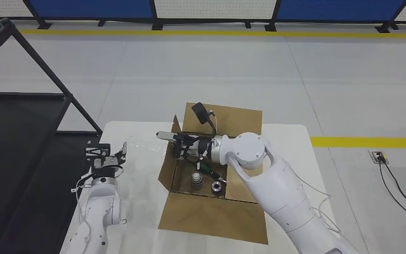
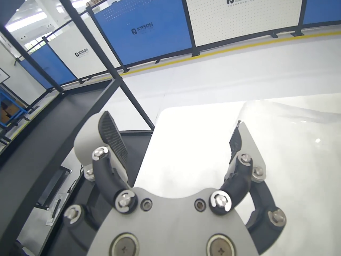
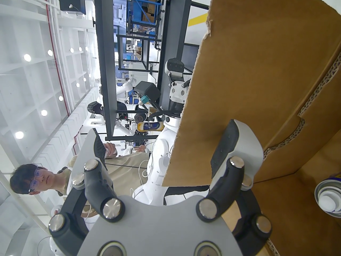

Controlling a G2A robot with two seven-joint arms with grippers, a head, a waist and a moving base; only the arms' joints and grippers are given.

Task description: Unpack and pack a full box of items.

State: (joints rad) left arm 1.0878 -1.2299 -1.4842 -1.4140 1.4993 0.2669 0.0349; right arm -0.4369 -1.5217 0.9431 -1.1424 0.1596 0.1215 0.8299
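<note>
Top view: an open cardboard box (image 1: 212,219) is set near the middle of the white bench (image 1: 139,203), with its flaps folded outward. Two round cans (image 1: 197,181) are seen standing side by side on the box floor, toward the wall nearest the robot.

The right arm is extended across the box from the right side, and the right tool (image 1: 172,143) is positioned at the box's left wall. In the right wrist view, the right tool (image 3: 165,147) is shown spread wide. An upright side flap (image 3: 239,81) is located between its fingers, one finger (image 3: 229,145) lying on the inner side of the cardboard and the other on the outer side. The cardboard is not clamped, and nothing is held. The top of one can (image 3: 326,198) is visible on the box floor beyond the inner finger.

The left tool (image 1: 106,152) is held at the left edge of the bench, well apart from the box. In the left wrist view, the left tool (image 2: 173,137) is shown fully spread and empty, with the bench edge (image 2: 191,161) below it.
</note>
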